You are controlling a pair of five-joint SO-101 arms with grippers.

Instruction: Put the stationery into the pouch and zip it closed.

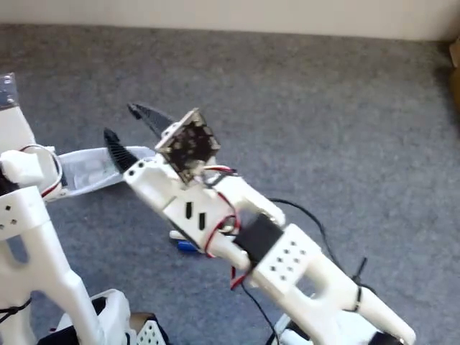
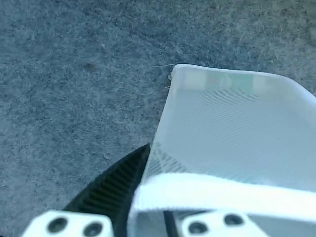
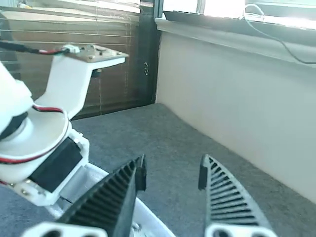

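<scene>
The white mesh pouch [image 1: 92,169] lies flat on the grey carpet at the left. My left gripper [image 2: 149,165] is shut on the pouch [image 2: 232,133] at its banded edge, with one black finger [image 2: 111,190] showing under the mesh. My right gripper [image 1: 119,122] hangs open just above the pouch's far end, nothing between its black fingers [image 3: 111,200]. In the right wrist view the right gripper [image 3: 170,175] is above a white strip of the pouch [image 3: 145,222]. A small blue and a small white piece of stationery [image 1: 184,244] lie on the carpet, half hidden under the right arm.
The left arm [image 1: 29,215] stands at the left edge and the right arm [image 1: 287,266] crosses from the lower right. Open grey carpet [image 1: 323,108] stretches behind and to the right. A pale wall [image 3: 237,94] borders the carpet.
</scene>
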